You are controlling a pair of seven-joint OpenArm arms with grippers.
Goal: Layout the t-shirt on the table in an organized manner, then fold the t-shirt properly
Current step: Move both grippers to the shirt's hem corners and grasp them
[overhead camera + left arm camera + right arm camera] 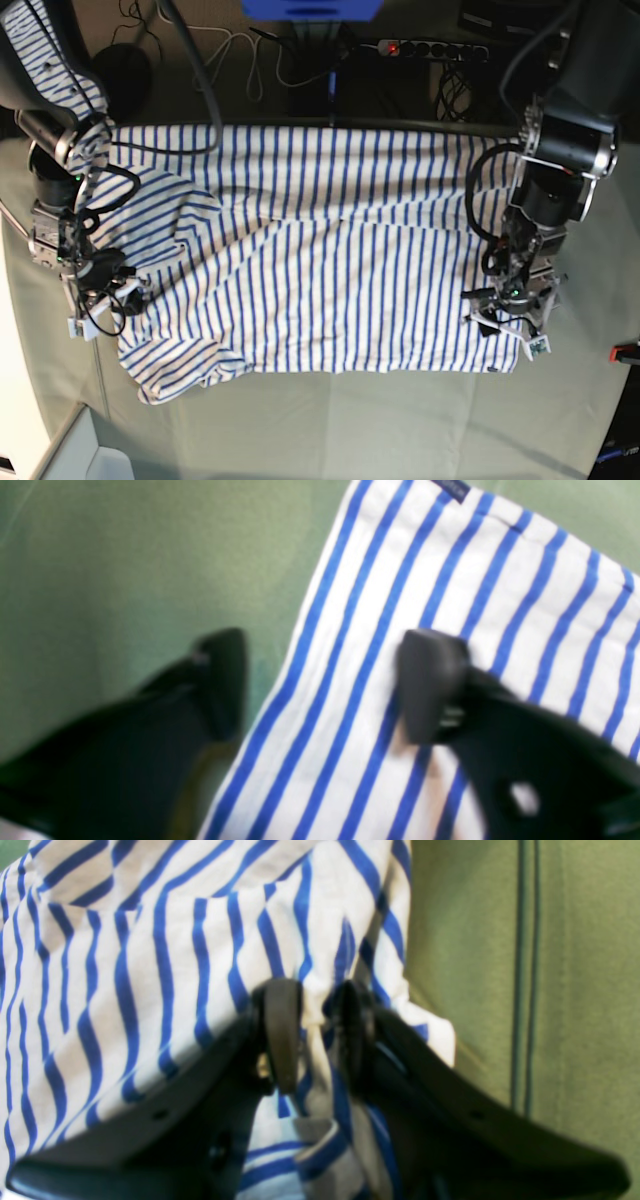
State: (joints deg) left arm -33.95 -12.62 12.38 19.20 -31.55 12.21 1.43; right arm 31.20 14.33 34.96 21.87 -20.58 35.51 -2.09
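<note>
The white, blue-striped t-shirt [320, 270] lies spread across the pale green table [350, 430], rumpled at its left end. In the base view my right gripper [105, 290] is at the shirt's left edge. The right wrist view shows that gripper [317, 1035] part open around a bunched fold of the t-shirt [125, 965]. My left gripper [510, 318] hangs over the shirt's lower right corner. Close up, the left gripper [325, 685] is open and straddles the t-shirt's [450, 605] edge, one finger [220, 680] over the bare table [125, 555], the other [430, 685] over the fabric. A dark tag [452, 487] shows at the hem.
A power strip [430, 47] and loose cables lie behind the table's far edge, beside a dark round object [125, 65]. A small red item [625, 352] sits at the right edge. Bare table cloth [575, 965] shows beside the shirt.
</note>
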